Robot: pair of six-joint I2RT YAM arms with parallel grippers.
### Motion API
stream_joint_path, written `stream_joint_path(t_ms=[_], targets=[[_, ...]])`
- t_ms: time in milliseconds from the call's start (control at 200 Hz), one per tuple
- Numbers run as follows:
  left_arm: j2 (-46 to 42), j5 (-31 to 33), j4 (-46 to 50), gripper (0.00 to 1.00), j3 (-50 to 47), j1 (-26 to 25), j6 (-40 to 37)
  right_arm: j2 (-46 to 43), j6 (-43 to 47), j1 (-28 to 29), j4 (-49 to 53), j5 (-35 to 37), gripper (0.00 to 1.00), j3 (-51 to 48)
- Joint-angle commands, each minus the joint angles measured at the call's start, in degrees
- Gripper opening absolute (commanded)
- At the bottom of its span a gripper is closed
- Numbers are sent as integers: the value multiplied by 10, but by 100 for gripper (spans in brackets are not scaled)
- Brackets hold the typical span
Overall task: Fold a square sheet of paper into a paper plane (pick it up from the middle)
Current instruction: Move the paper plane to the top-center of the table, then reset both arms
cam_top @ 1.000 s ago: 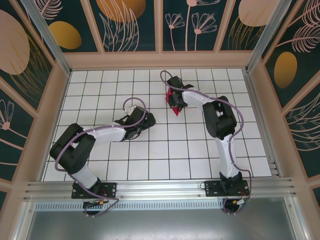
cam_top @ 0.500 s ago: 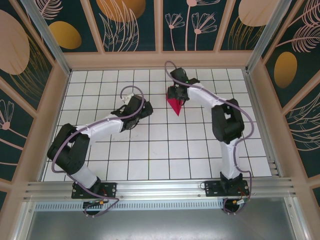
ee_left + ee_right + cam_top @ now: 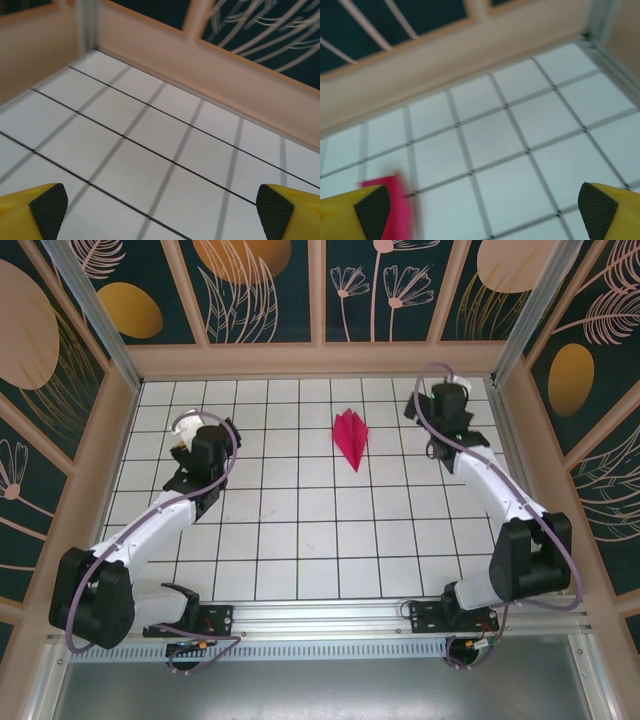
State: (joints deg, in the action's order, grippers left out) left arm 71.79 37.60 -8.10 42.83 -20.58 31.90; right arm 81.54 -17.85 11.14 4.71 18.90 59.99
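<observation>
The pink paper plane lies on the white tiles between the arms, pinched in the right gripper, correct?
Not pinched. The top view shows the paper plane lying free between the arms; the right gripper stands open, apart from it.

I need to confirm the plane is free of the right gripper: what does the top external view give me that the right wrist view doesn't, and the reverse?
Top external adds: the whole paper plane lying on the tiled floor, its pointed tip toward the arm bases, with the left gripper and right gripper each off to its own side, apart from it. Right wrist adds: its yellow fingers with black pads spread wide, nothing between them. Shared: the paper plane, just a blurred pink edge at lower left in the wrist view, the white tiles and the far wall.
</observation>
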Motion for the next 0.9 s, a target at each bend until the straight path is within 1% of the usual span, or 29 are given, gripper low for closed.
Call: stream_joint_path(t_ms=[0, 55, 135, 225, 260, 315, 375, 460, 586, 616, 701, 796, 896], targets=[[-20, 86, -65, 98, -58, 23, -49, -47, 10, -41, -117, 64, 99, -94], [-28, 98, -90, 99, -88, 35, -65, -61, 10, -69, -157, 59, 99, -145], [-40, 110, -166, 99, -146, 44, -113, -71, 46, -82, -267, 79, 99, -235], [-45, 75, -259, 98, -201, 64, -150, -61, 64, -97, -340, 53, 99, -289], [-49, 50, -256, 99, -201, 74, -152, -53, 67, -103, -359, 36, 99, -301], [-50, 30, -298, 99, -215, 80, -176, -42, 80, -105, -409, 14, 99, -327], [-43, 3, -349, 99, -233, 90, -203, -30, 93, -106, -447, -11, 99, -342], [-20, -40, -388, 98, -244, 107, -225, -7, 118, -106, -488, -28, 99, -350], [17, -95, -474, 98, -266, 118, -256, 10, 145, -107, -559, -54, 99, -374], [28, -106, -495, 98, -269, 121, -265, 14, 145, -111, -563, -69, 99, -375], [58, -122, -540, 99, -275, 128, -285, 21, 151, -116, -590, -99, 99, -391], [76, -144, -573, 99, -286, 137, -288, 26, 167, -115, -650, -137, 99, -422], [79, -160, -580, 99, -288, 148, -283, 44, 172, -113, -687, -144, 99, -434]])
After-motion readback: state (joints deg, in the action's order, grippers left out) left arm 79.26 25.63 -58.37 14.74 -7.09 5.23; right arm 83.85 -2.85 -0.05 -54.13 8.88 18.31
